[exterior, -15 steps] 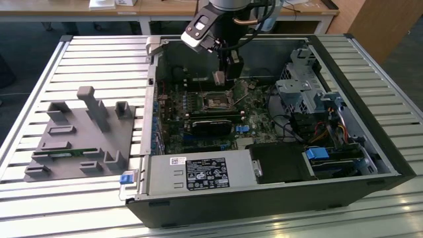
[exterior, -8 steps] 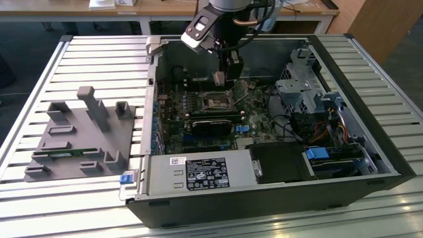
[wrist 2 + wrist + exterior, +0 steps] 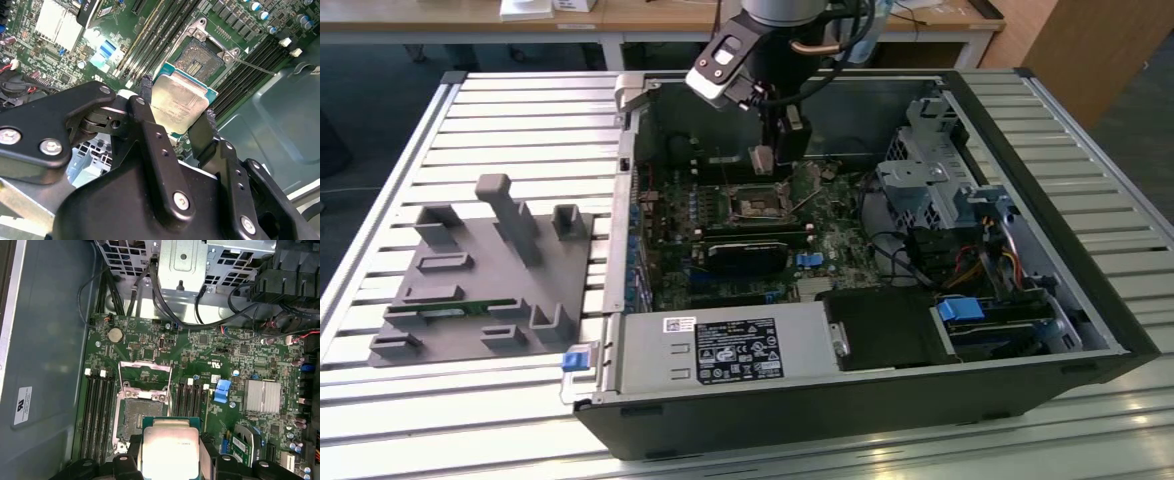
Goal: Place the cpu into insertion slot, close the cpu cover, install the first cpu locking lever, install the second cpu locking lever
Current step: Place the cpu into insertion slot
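- Your gripper (image 3: 178, 102) is matte black, its linkage bars fixed with silver screws (image 3: 181, 201).
- Your arm (image 3: 787, 30) is dark, carrying a white-and-grey module (image 3: 720, 62) and a black cable (image 3: 834, 68).

Seeing cpu (image 3: 186, 95) pinched at two opposite edges by claw (image 3: 176, 102), riding flat, silvery-tan face up, thin green edge showing round it. Hanging clear of the board, near insertion slot (image 3: 201, 59) but off to one side, not seated. Matching that in the first wrist view: cpu (image 3: 171, 446) covering a strip of the slot's nearest edge. Reading insertion slot (image 3: 141, 412) as empty: dark square frame, dull gold-tan contacts exposed. Finding cpu cover (image 3: 145, 374) swung open, thin silvery frame sitting beyond the slot's far side, green board showing through the cut-out. Spotting one locking lever (image 3: 256, 67) swung out, thin rod sticking away from a slot corner.
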`<state>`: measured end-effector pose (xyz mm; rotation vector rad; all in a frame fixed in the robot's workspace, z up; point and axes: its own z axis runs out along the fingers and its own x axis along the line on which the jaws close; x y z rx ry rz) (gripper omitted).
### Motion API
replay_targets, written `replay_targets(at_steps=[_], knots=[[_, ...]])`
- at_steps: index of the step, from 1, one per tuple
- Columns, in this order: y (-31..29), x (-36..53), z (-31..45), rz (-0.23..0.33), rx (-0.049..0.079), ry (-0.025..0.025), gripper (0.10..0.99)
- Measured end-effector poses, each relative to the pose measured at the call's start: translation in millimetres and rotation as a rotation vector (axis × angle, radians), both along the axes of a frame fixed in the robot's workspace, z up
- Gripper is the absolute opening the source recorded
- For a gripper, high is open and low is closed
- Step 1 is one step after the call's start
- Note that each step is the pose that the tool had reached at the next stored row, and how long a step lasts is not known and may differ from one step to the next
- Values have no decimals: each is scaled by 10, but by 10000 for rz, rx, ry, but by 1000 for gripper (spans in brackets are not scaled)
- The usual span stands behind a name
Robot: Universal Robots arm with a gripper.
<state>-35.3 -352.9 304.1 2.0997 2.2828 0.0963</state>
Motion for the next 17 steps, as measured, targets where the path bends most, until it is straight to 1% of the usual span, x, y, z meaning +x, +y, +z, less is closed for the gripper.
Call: replay_targets(at_steps=[9, 17], knots=[[0, 0, -38, -53, 0, 0, 541], [0, -4, -93, -60, -1, 1, 541]])
